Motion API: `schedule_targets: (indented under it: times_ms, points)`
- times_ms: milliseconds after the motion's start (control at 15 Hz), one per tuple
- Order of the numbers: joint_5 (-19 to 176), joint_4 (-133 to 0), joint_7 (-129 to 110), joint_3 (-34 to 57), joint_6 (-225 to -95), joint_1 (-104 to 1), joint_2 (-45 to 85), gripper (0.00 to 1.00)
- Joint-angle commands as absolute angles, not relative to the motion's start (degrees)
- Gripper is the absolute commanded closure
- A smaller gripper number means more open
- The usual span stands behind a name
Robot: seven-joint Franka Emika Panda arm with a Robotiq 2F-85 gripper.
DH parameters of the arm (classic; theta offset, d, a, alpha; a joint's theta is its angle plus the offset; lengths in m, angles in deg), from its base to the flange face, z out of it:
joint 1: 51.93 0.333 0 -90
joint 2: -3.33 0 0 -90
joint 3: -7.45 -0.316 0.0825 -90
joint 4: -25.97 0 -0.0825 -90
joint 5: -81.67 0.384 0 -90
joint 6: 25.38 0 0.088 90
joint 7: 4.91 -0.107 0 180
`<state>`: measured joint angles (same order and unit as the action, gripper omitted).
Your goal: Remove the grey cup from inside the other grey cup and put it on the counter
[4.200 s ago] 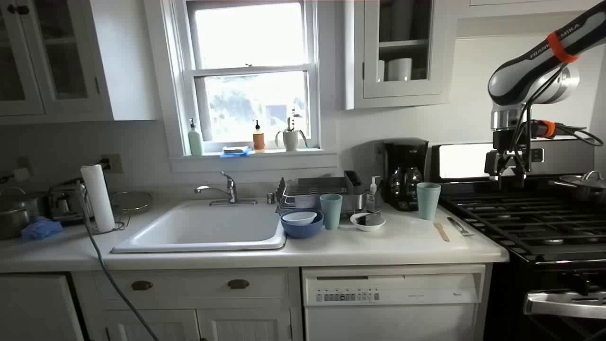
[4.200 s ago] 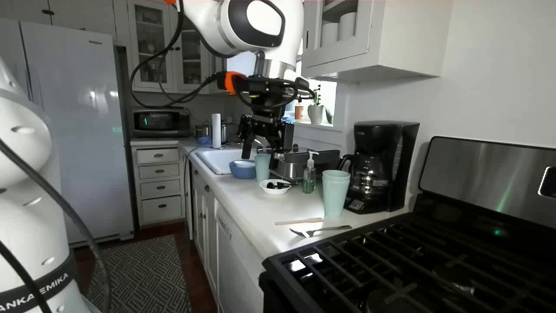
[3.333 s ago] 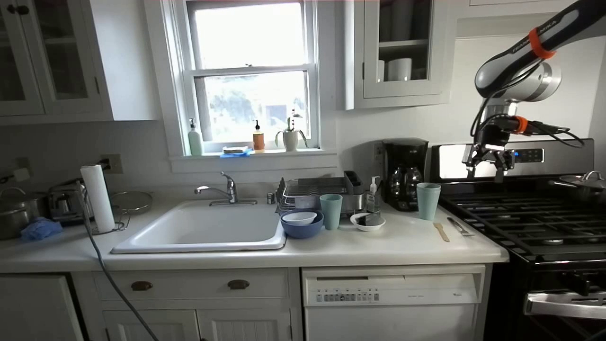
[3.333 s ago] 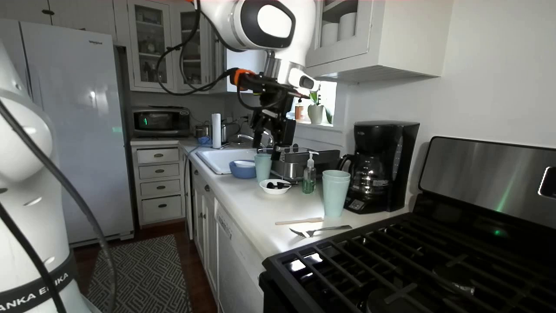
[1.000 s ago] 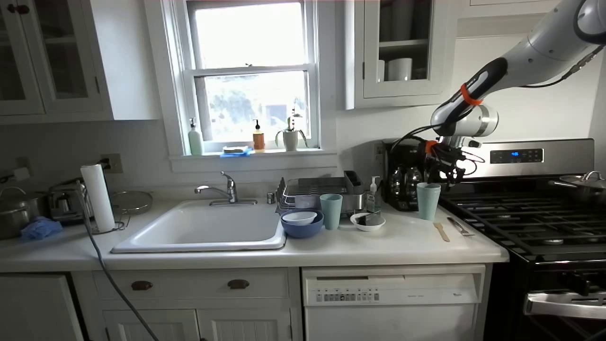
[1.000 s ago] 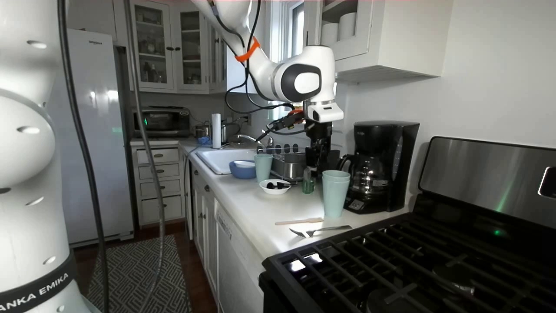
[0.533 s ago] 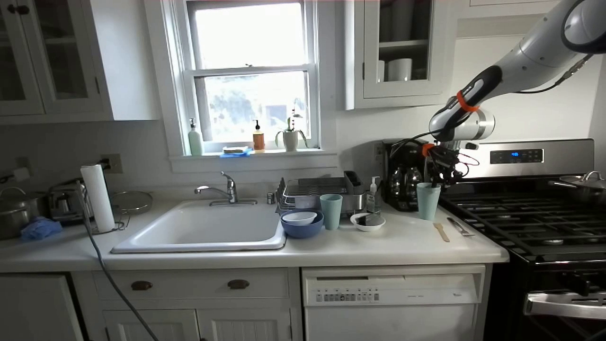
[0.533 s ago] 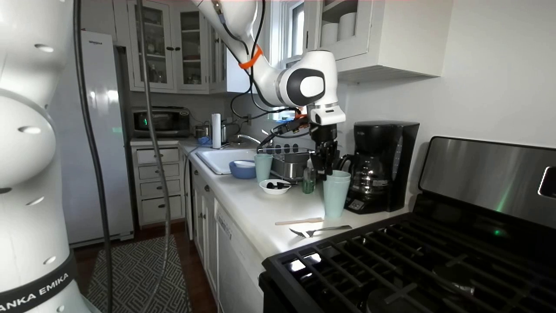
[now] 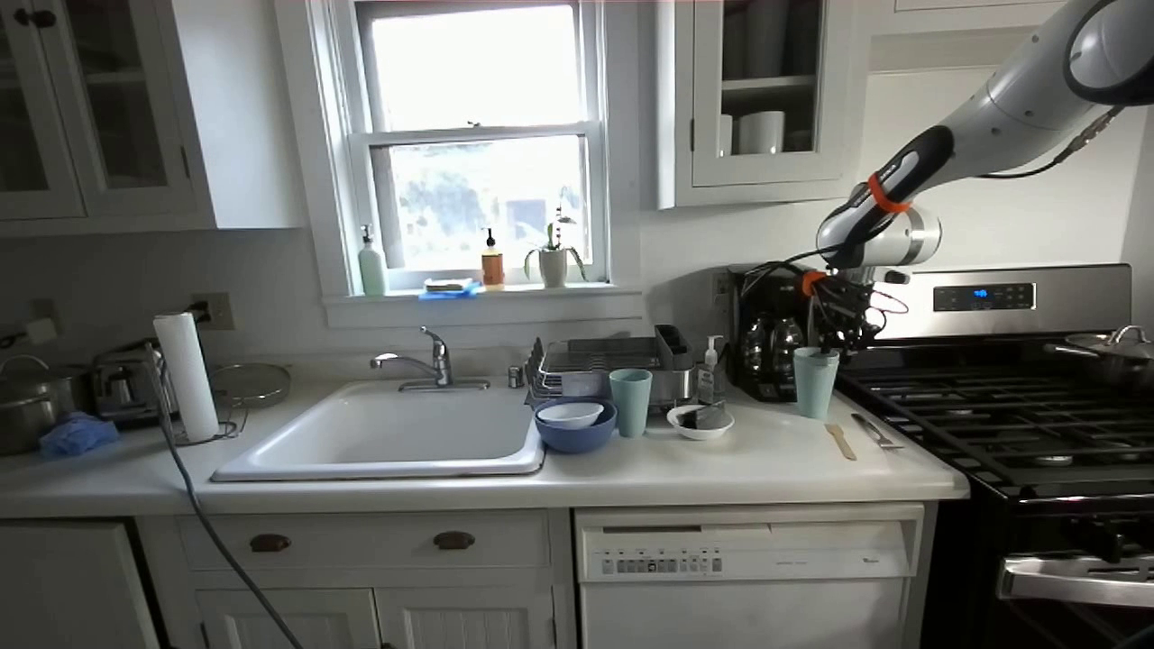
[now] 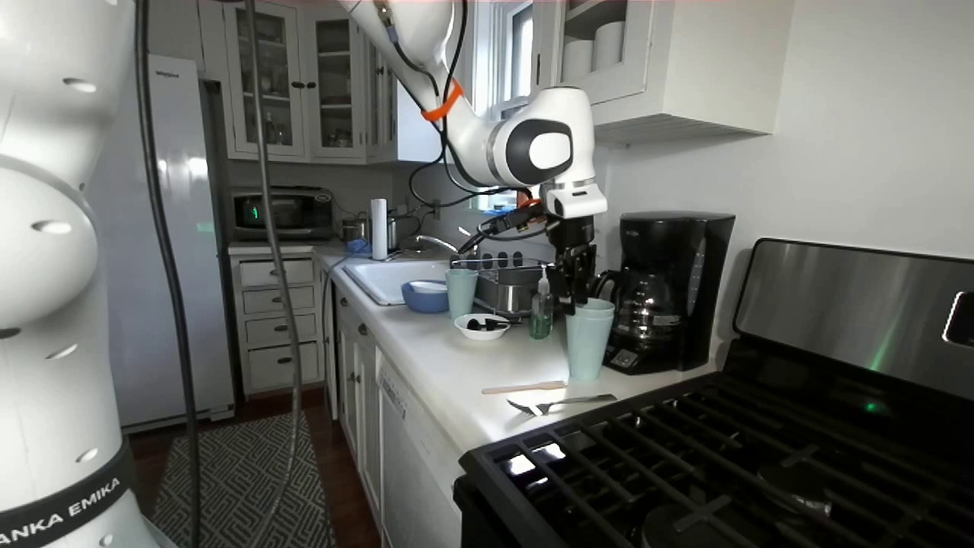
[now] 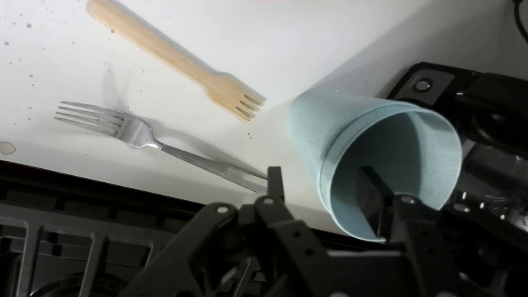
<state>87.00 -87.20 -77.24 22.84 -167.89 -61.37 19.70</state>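
Observation:
Two nested grey cups, pale blue-green in these views, stand upright on the counter (image 9: 748,464) beside the coffee maker. The inner grey cup (image 11: 439,161) shows its mouth and rim just above the rim of the outer grey cup (image 11: 321,119). My gripper (image 11: 320,181) is open at the near-left side of the rims in the wrist view. One of its fingers (image 11: 373,202) lies over the inner cup's mouth, the other outside both cups, with gaps between them and the wall. In both exterior views the gripper (image 10: 574,301) points down at the cups' top.
The black coffee maker (image 10: 670,289) stands close behind the cups. A wooden fork (image 11: 177,62) and a metal fork (image 11: 136,132) lie nearby, before the stove (image 9: 1010,424). A soap pump (image 10: 541,312), a white bowl (image 10: 482,327) and another similar cup (image 9: 629,401) stand toward the sink.
My gripper has come down from higher up to the rim of the nested cups. Over the last half second it has hardly moved. The cups stand where they were.

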Motion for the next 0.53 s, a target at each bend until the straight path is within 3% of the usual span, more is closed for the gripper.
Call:
schedule_targets:
  times_ms: [0,67,267,467]
  points:
    - [86.4,-85.0,-79.9,23.3,-168.3,-60.8,21.7,0.58]
    - [86.3,-84.8,-80.1,23.3,-168.3,-60.7,21.9,0.77]
    - [86.2,-84.1,-80.7,23.4,-168.1,-60.7,22.5,0.96]
    - [86.2,-83.9,-81.2,23.6,-168.1,-60.7,22.6,1.0]
